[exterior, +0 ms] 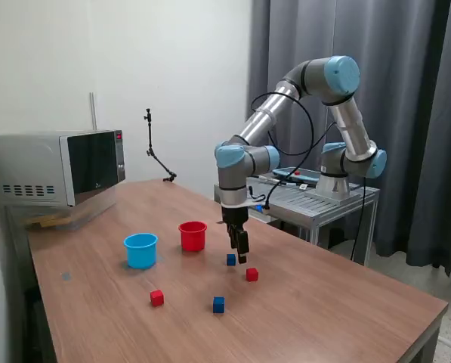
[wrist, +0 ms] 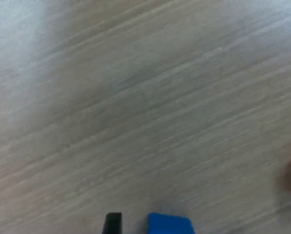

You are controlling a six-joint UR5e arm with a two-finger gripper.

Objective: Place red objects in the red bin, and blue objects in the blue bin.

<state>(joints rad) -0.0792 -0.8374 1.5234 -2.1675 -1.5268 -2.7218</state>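
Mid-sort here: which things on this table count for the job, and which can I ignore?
Job:
red cup
light blue cup
red cubes and
blue cubes and

Ignore:
microwave
thin black stand
metal cart

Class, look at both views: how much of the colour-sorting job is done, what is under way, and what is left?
Done: nothing visible; all four cubes sit on the table. Under way: the pincer is low beside a blue cube, not visibly holding it. Left: that cube and the other blue cube go to the blue cup; the red cubes to the red cup.
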